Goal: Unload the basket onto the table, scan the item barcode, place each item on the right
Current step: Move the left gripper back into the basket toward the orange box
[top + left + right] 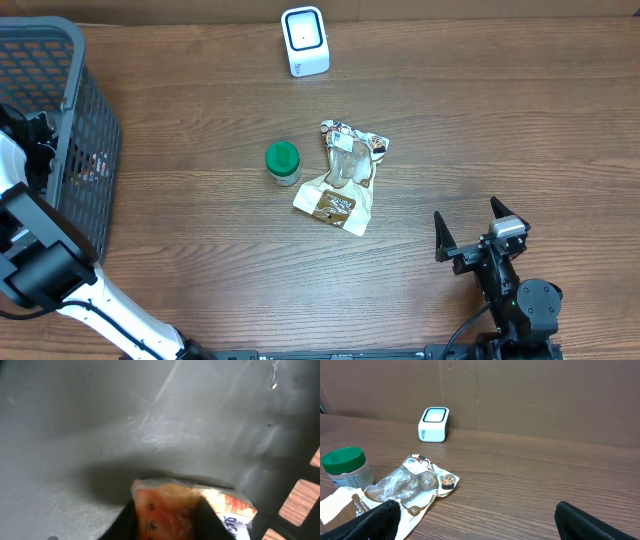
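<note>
Overhead looks straight down on the table (480,120). Right wrist, low at five o'clock, faces the scanner (434,424) at twelve, shared with overhead. Left wrist sits close inside the basket (150,425).

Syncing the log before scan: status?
Left gripper shut on orange packet, inside basket. Right gripper open, parked. Scanner unobstructed; jar, snack bag mid-table.

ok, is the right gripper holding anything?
No, the right gripper hangs wide open over the table, nothing between its fingers.
</note>
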`<control>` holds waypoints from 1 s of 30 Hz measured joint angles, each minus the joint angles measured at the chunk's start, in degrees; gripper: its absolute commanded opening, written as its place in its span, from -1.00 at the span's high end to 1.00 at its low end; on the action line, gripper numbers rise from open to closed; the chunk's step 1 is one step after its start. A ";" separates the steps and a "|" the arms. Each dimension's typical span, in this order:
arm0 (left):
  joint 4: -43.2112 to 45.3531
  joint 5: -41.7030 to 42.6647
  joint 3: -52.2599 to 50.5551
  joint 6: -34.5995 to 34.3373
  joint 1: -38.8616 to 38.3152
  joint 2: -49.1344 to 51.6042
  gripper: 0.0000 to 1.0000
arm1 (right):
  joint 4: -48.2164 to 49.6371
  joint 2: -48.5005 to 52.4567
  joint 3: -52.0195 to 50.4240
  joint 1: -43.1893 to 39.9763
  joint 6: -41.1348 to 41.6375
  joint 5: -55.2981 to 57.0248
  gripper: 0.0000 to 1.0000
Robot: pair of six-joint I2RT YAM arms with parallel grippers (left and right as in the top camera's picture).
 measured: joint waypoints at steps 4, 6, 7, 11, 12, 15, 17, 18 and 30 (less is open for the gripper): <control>-0.52 -0.09 0.00 0.11 0.00 -0.26 0.92 | 0.02 0.00 0.00 -0.02 0.00 0.00 -1.00; -1.22 -0.17 0.00 -0.07 0.00 -0.42 0.92 | 0.02 0.00 0.00 -0.02 0.00 0.02 -1.00; -1.77 -0.35 0.00 -0.13 0.00 -0.50 0.92 | 0.02 0.00 0.00 0.00 0.02 0.02 -1.00; -3.98 -2.01 0.15 -0.98 0.02 -1.33 0.91 | 0.00 0.00 0.00 -0.02 0.02 0.02 -1.00; -4.59 -2.54 0.22 -1.44 0.04 -1.70 0.91 | 0.02 0.00 0.00 -0.02 0.02 0.00 -1.00; -5.62 -3.58 0.59 -2.69 0.04 -3.74 0.92 | 0.00 0.00 0.00 0.00 0.04 0.00 -1.00; -5.66 -4.02 1.14 -3.91 0.04 -6.47 0.92 | 0.00 0.00 0.00 -0.02 0.02 0.00 -1.00; -5.55 -4.20 1.49 -4.74 0.04 -8.26 0.91 | 0.00 0.00 0.00 0.00 0.02 0.00 -1.00; -4.55 -3.98 4.81 -18.43 0.04 -38.14 0.91 | 0.00 0.00 0.00 -0.02 0.02 0.02 -1.00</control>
